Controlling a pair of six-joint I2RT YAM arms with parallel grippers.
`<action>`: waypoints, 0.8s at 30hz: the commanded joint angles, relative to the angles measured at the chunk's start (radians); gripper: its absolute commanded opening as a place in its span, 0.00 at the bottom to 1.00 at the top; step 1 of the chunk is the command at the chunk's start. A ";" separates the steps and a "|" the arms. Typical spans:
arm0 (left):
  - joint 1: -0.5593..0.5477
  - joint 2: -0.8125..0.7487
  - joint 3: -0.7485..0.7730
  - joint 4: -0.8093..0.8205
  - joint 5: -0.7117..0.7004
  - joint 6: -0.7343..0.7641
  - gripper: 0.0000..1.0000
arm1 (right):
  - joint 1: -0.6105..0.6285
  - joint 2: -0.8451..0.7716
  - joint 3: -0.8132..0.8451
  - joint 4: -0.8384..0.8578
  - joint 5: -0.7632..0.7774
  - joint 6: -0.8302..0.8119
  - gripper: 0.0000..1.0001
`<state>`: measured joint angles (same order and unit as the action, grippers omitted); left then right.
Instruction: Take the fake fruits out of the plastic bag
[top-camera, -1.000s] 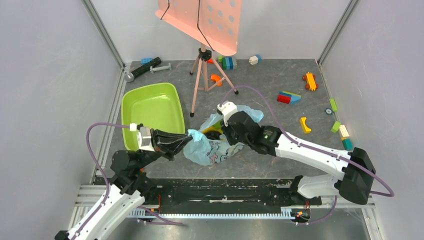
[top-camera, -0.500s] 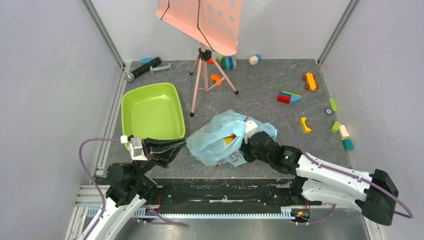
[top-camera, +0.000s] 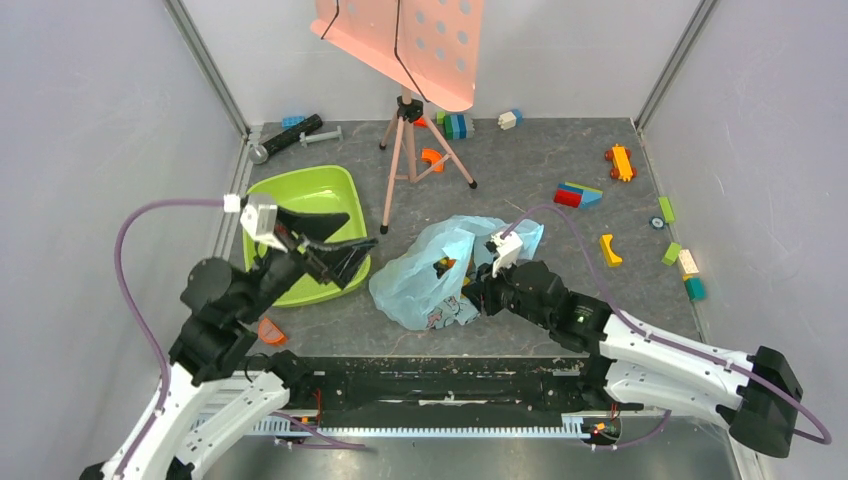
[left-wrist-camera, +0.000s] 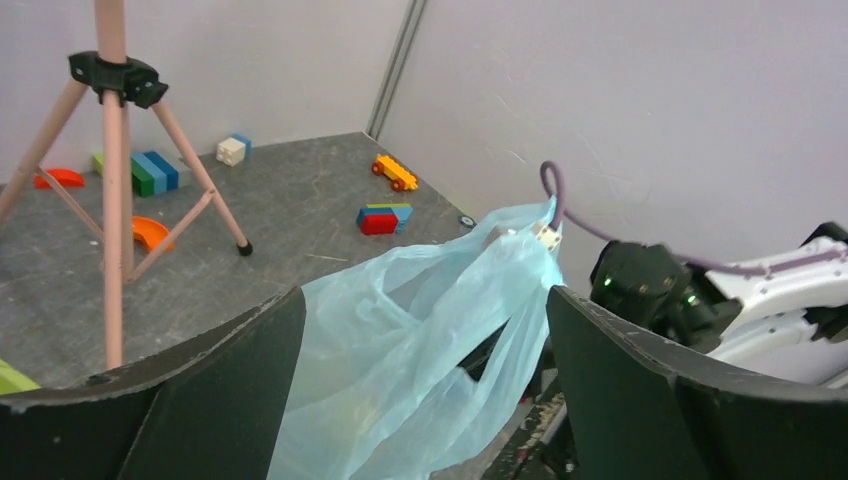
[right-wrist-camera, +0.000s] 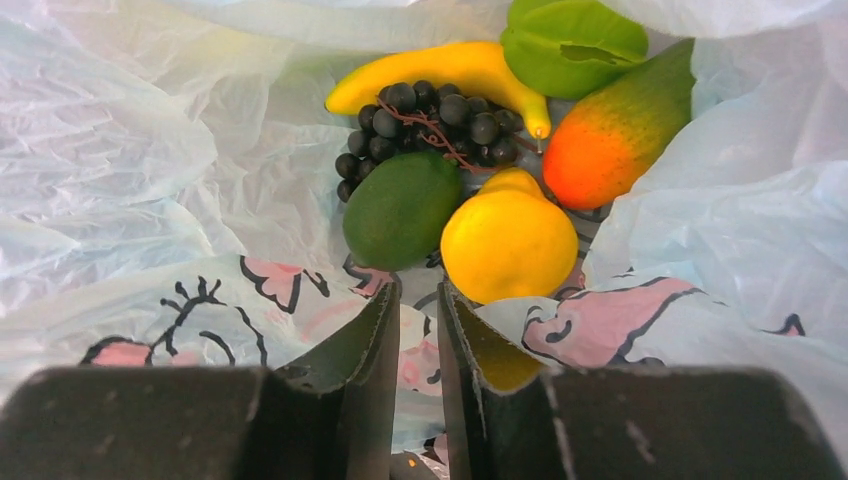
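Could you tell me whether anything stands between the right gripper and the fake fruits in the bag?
Nothing visible does. The right gripper points into the open plastic bag, and the yellow lemon and dark green fruit lie uncovered just past its fingertips; the bag's printed film lies only beneath and beside them.

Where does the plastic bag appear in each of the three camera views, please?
Top external: the plastic bag lies at centre, right of the green tub.
Left wrist: the bag shows lower centre, between the dark fingers.
Right wrist: the bag fills the frame around the fake fruits.
Shared landmark: the pink tripod, top and left wrist only.
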<state>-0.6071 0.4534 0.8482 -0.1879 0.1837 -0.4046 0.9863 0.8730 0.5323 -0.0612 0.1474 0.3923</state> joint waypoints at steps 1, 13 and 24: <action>0.000 0.163 0.151 -0.126 0.034 -0.088 0.98 | 0.002 0.027 -0.009 0.107 -0.024 0.057 0.23; -0.149 0.485 0.408 -0.165 0.004 -0.151 1.00 | 0.002 0.004 -0.052 0.200 -0.023 0.129 0.25; -0.538 0.755 0.677 -0.462 -0.433 0.007 1.00 | 0.002 0.003 -0.064 0.193 0.003 0.140 0.27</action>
<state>-1.0702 1.1526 1.4345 -0.5262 -0.0555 -0.4808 0.9863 0.8902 0.4755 0.0975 0.1299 0.5159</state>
